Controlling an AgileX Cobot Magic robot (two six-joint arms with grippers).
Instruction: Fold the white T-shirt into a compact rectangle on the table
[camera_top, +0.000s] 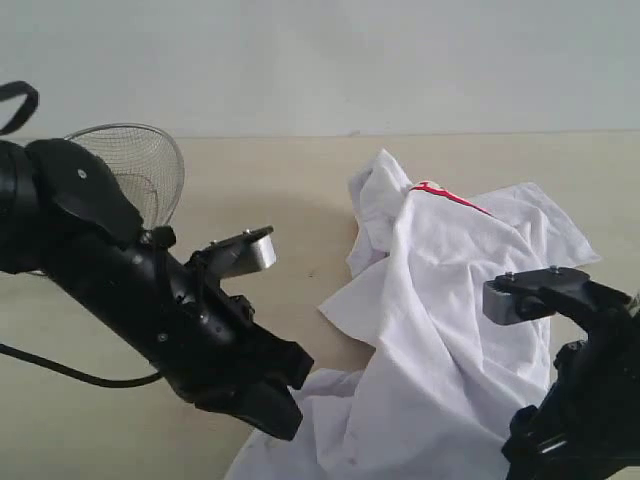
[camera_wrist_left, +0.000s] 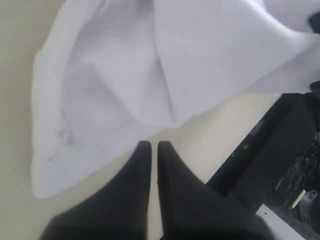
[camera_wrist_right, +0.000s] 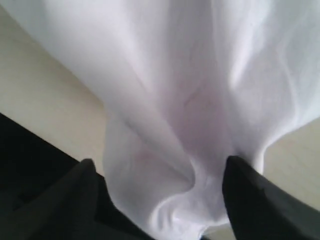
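Exterior view: beige table (camera_top: 290, 180), rumpled white T-shirt (camera_top: 440, 300), pale wall (camera_top: 350, 60)

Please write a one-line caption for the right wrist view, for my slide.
Right gripper open, with folds of the white T-shirt hanging between its fingers, over the beige table.

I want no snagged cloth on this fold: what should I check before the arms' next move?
1. Left gripper free of cloth: ok, shut and empty, its tips beside the shirt's edge.
2. Right gripper open: ok, fingers wide apart, cloth lying between them.
3. White T-shirt laid flat: not ok, bunched and creased.
4. Shirt wholly on the table: cannot tell, its near edge leaves the exterior view.
5. Mesh basket clear of the shirt: ok, it stands apart at the far left.
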